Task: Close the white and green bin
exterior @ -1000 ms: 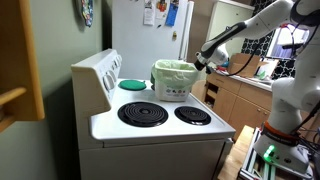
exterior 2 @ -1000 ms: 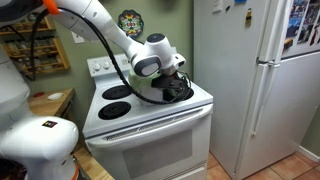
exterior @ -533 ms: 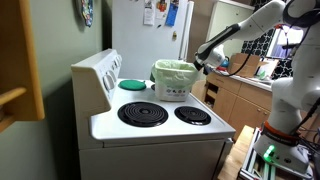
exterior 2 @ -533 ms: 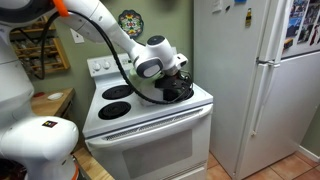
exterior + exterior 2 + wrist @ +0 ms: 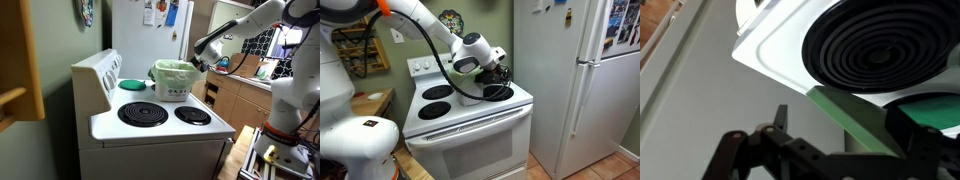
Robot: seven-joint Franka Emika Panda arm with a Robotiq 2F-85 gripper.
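— We see one white and green bin (image 5: 174,82), top open, on the stove (image 5: 105,127), at one o'clock from the big coil (image 5: 143,113).

— We count three coils with the small coil (image 5: 192,115), plus one green disc (image 5: 132,84). One gripper (image 5: 201,63), two o'clock off the bin, jaws spread wide, holding nothing.

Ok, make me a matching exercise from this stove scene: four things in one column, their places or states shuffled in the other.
1. white and green bin
2. flat green disc
3. gripper
4. large front coil burner

A. bare and black
B. close beside the bin's rim
C. top open, liner showing
D. lying by the control panel

Pairs: 1-C, 2-D, 3-B, 4-A
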